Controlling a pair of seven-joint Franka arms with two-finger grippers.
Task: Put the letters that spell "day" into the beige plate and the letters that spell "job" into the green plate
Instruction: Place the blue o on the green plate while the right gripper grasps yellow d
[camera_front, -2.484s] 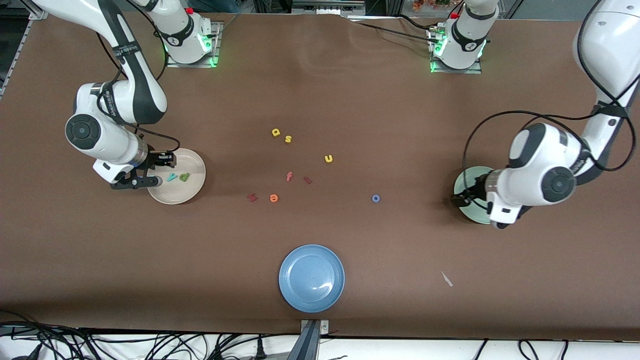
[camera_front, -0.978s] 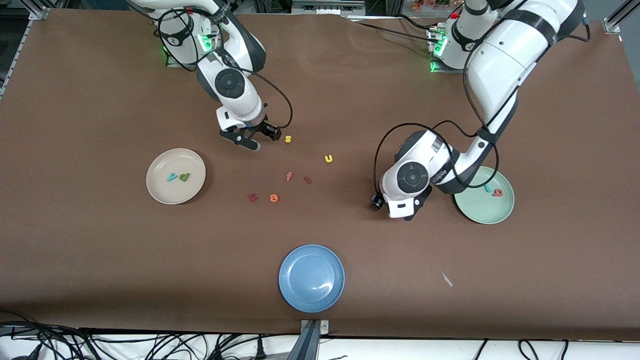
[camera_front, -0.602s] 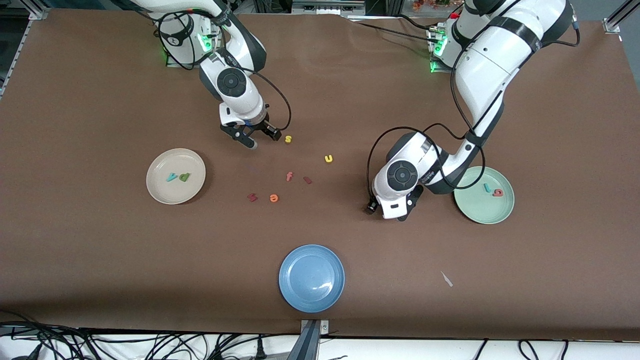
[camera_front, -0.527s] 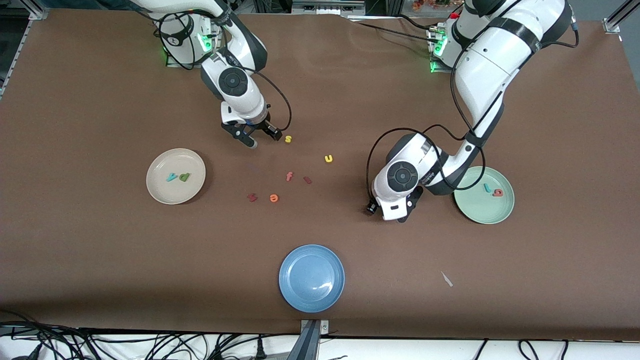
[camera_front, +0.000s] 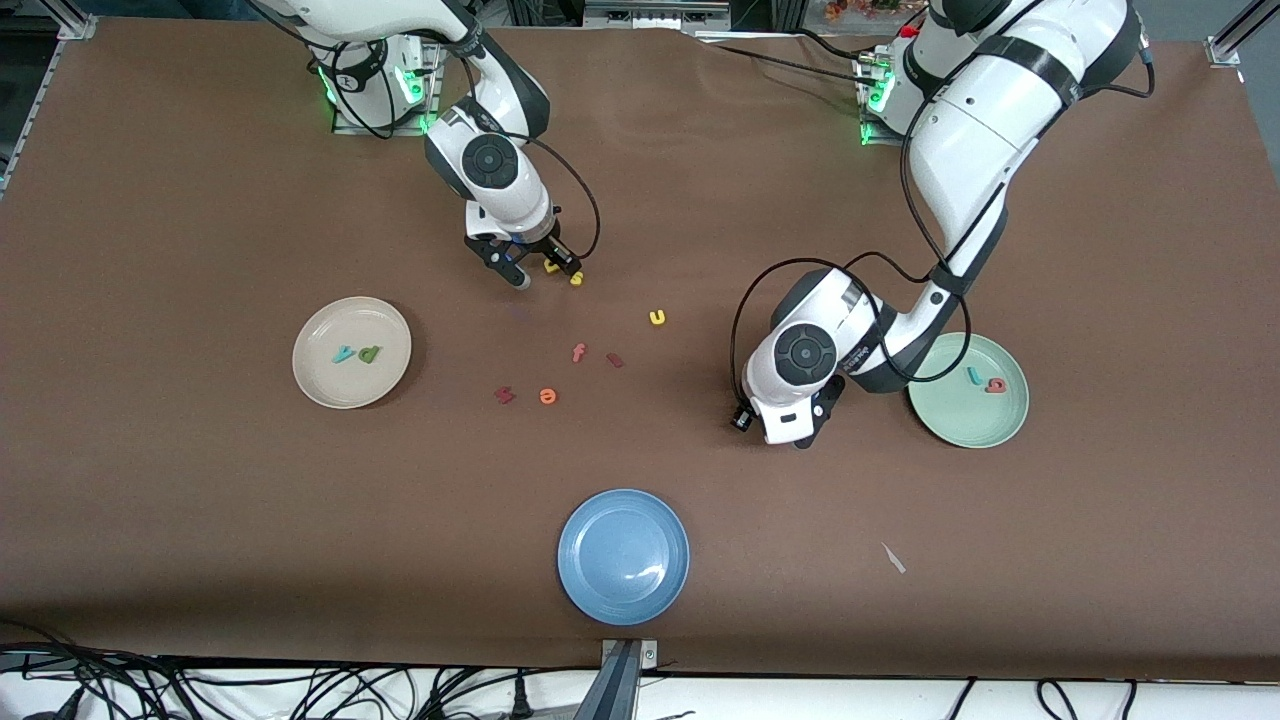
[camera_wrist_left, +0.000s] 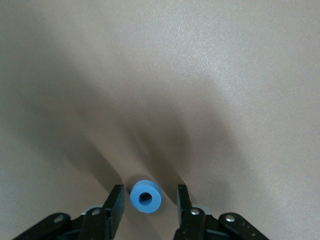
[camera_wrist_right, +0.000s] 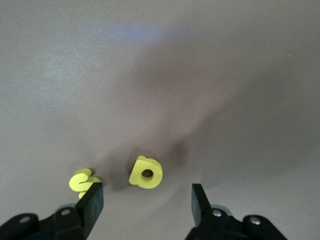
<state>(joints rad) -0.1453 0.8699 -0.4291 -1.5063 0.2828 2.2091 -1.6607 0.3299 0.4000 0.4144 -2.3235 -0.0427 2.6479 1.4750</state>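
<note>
- The beige plate (camera_front: 351, 352) sits on the brown surface (camera_front: 200, 500) toward the right arm's end, with the teal y (camera_front: 343, 353) and the green d (camera_front: 369, 353) lying side by side in it.
- The right gripper (camera_front: 535, 274) is down at the surface, farther from the front camera than the loose letters; its fingers (camera_wrist_right: 93, 200) stand wide apart with the yellow a (camera_wrist_right: 146, 173) lying between them, touched by neither.
- The yellow s (camera_wrist_right: 84, 181) lies just beside one right finger, outside the gap.
- Loose letters in the middle: a dark red piece (camera_front: 504, 395), an orange e (camera_front: 547, 397), a red f (camera_front: 579, 352), another dark red piece (camera_front: 614, 360) and a yellow u (camera_front: 657, 317).
- The blue plate (camera_front: 623, 556) lies nearest the front camera, with nothing in it.
- The left gripper (camera_wrist_left: 147, 200) is low at the surface beside the green plate, its fingers (camera_wrist_left: 115, 202) partly closed around the blue o (camera_wrist_left: 145, 196) with a thin gap on each side, so no grip shows.
- The green plate (camera_front: 968, 390) lies toward the left arm's end and holds the teal j (camera_front: 974, 375) and the salmon-red b (camera_front: 995, 384).
</note>
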